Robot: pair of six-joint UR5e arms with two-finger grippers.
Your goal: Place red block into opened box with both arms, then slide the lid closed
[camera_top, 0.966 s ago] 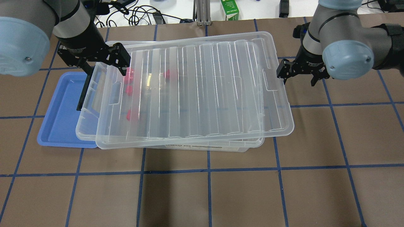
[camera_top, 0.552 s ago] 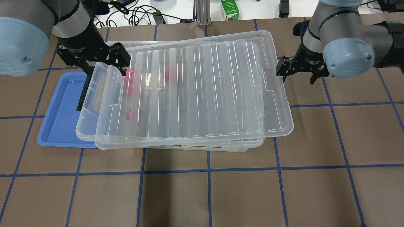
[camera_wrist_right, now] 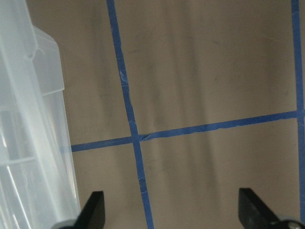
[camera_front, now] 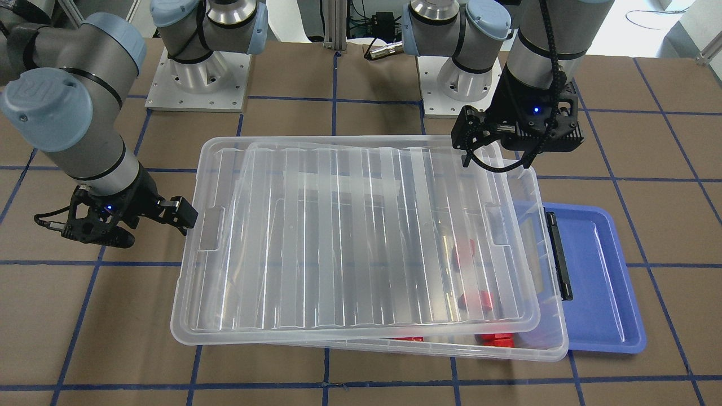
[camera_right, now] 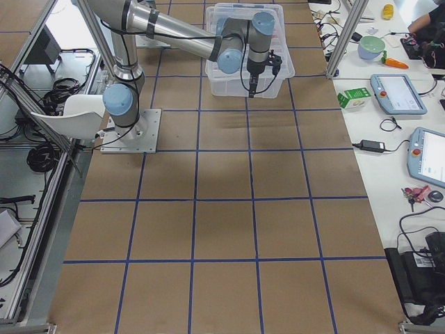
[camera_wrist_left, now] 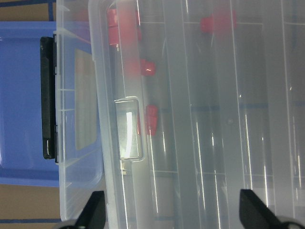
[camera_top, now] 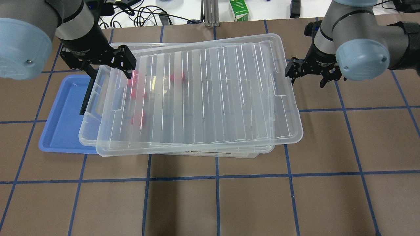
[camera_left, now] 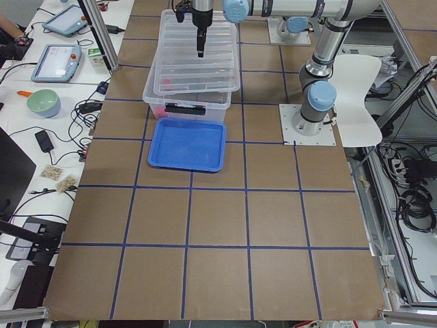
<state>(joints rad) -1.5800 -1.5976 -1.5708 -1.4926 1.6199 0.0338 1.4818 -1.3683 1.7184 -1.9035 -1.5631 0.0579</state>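
In the front-facing view the lid [camera_front: 361, 237] lay skewed on the box [camera_front: 550, 347] and overhung its left end, so closing looked unfinished. The red blocks [camera_front: 496, 340] sat inside, near the right end.

Overhead, the right pincer [camera_top: 306, 78] reached in low and spread wide. One finger stood just beside the lid's short edge, probably to push it. The left pincer [camera_top: 105, 67] hung over the opposite corner, perhaps as a stop.

Its wrist view showed parted fingers gripping nothing. The right wrist view showed the same, over bare desk [camera_wrist_right: 200, 95].
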